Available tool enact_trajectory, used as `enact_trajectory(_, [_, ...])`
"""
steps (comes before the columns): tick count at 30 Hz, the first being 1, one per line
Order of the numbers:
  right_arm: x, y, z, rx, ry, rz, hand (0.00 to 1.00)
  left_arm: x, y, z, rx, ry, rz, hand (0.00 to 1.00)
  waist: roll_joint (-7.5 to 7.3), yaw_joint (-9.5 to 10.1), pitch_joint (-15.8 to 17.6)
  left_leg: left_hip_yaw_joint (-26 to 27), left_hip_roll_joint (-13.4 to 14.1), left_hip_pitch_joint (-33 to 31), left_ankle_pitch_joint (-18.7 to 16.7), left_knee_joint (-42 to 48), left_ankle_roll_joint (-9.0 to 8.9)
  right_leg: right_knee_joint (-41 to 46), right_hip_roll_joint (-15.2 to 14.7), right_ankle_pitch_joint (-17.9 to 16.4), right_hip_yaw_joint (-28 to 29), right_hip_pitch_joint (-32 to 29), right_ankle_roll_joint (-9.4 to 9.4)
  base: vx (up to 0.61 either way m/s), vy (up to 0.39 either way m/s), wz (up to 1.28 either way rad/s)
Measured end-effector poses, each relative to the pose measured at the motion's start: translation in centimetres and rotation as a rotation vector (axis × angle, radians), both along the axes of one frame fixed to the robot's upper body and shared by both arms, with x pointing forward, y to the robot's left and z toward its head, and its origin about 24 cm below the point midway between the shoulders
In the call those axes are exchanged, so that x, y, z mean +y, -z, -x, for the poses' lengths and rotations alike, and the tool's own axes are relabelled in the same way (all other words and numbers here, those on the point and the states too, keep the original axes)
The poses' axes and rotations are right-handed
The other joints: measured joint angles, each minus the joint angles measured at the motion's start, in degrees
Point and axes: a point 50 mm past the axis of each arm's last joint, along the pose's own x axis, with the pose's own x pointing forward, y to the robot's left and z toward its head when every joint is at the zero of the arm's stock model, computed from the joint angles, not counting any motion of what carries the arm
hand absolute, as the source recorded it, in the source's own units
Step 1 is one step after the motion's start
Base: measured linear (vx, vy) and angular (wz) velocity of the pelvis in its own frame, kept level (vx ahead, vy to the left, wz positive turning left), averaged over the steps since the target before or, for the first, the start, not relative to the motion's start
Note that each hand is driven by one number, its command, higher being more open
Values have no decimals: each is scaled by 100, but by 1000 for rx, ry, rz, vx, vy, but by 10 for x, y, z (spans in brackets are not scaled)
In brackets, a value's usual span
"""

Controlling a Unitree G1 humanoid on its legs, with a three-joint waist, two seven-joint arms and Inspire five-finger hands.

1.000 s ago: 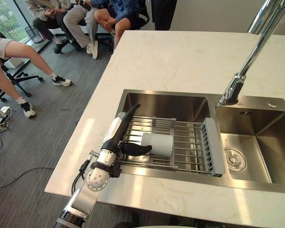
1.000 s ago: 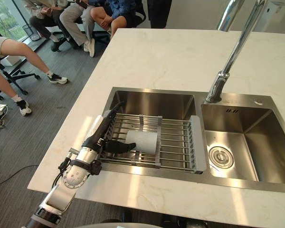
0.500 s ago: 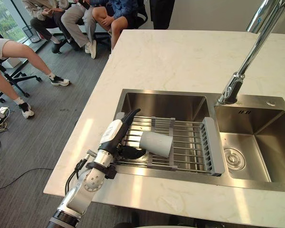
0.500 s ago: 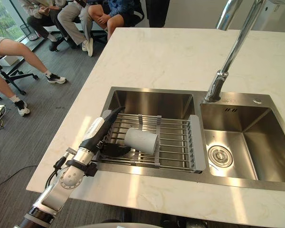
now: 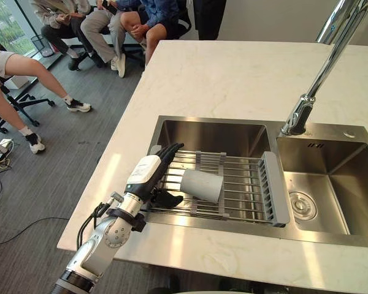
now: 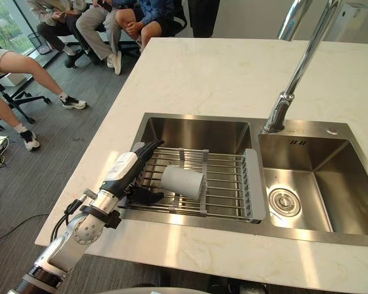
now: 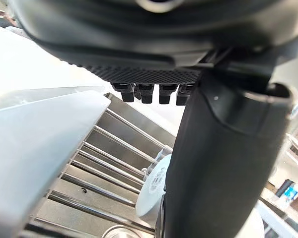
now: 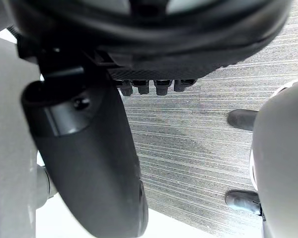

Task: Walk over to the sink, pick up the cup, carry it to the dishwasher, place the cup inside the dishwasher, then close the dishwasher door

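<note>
Your left hand [image 5: 148, 177] hovers at the left end of the rack [image 5: 240, 191], fingers straight and released, thumb just beside the cup [image 5: 202, 185], which lies on its side mid-rack. Close off-centre and you likely shove the cup along the bars toward the rack's right end. Your right hand [image 8: 89, 163] hangs relaxed, away from the rack.

Looking down on a pale stone counter [image 5: 233, 73], with a chrome tap [image 5: 300, 115] slanting up from its far side. Taking in a wire rack [image 5: 245, 184] with grey plastic ends. Beyond the counter's far corner, finding people [image 5: 159, 9] sitting on office chairs [image 5: 24, 101] over grey carpet [image 5: 55, 184].
</note>
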Motion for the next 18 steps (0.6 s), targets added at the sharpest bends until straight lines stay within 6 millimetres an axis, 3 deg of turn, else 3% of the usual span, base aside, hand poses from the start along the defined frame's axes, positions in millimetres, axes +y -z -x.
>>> enact_trajectory(11, [1,0,-1,-1,-17,2,100,-15,-5,-4,-30,99,-50,100,7,-24,4,-11,-9,-6,6,-26,-1,-1,-6,-4,-5,-17,3,0,0,0])
enact_trajectory(18, [0,-2,-6,-12,-31,8,100,-21,-8,-6,-45,133,-68,100,60,-146,21,-21,-39,-16,22,-48,15,-3,-33,-5,-15,-32,4,0,0,0])
